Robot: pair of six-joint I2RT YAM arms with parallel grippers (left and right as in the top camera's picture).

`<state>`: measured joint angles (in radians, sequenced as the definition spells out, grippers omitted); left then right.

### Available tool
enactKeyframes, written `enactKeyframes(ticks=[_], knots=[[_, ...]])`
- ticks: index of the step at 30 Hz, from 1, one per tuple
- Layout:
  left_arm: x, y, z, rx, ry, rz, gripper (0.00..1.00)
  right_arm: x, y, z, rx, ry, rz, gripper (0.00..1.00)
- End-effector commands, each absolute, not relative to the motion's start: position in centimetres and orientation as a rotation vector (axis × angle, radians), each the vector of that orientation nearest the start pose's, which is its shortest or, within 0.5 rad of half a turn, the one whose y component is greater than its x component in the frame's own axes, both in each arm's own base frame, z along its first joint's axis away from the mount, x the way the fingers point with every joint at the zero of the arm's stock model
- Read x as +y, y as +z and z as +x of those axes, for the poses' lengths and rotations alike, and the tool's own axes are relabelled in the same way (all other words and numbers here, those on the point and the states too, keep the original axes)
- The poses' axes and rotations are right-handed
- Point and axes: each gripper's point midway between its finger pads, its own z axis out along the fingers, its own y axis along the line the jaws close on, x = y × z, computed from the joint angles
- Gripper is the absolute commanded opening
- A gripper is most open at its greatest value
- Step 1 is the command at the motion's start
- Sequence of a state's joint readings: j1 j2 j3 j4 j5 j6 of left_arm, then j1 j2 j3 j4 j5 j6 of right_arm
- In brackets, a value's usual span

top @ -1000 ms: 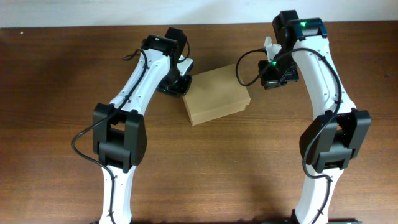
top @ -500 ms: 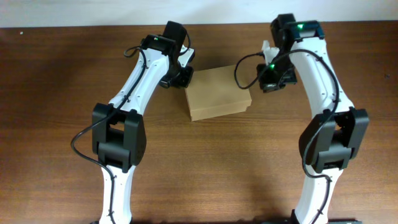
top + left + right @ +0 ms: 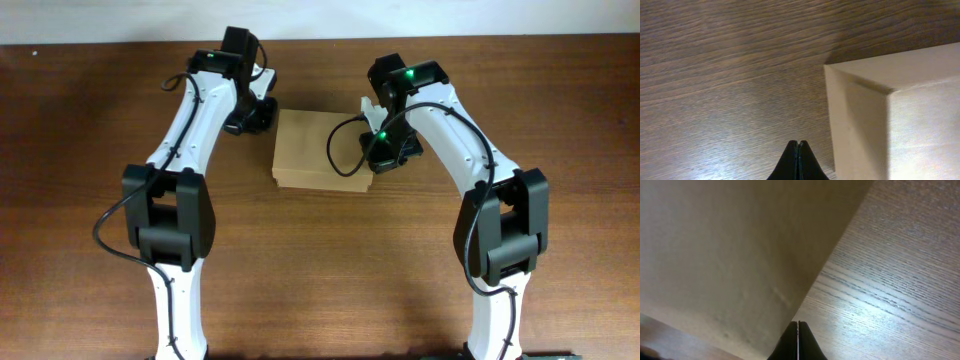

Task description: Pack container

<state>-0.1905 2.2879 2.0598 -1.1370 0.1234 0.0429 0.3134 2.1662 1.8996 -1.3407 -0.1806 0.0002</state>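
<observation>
The cardboard box [image 3: 320,150], lid down, is sitting on the wooden surface [image 3: 100,120] between the two pincers. The left pincer [image 3: 797,146] is hovering just beside one box corner, fingertips pinching together on nothing. The right pincer [image 3: 798,325], likewise pinched together and empty, is pointing at the box's opposite edge.

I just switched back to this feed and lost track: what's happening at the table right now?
Both arms are at the container, a cardboard box lying lid-down-closed on the wooden table. The left end effector is shut and empty, low beside the box's far left corner. The right end effector is also shut and empty, at the box's right edge. Neither grips the box; they flank it.
</observation>
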Motion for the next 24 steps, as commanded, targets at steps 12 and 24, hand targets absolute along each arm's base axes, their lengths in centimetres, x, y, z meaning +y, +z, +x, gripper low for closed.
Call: enactKeyframes(ticks=[12, 24], knots=[[-2.1, 15.5, 53.5, 2.709, -0.147, 0.14, 0.02, 5.2, 12.4, 45.8, 2.965, 0.187, -0.102, 0.04], [4.4, 31.0, 53.2, 2.408, 0.025, 0.006, 0.49, 3.1, 35.7, 48.3, 2.385, 0.13, -0.14, 0.1]])
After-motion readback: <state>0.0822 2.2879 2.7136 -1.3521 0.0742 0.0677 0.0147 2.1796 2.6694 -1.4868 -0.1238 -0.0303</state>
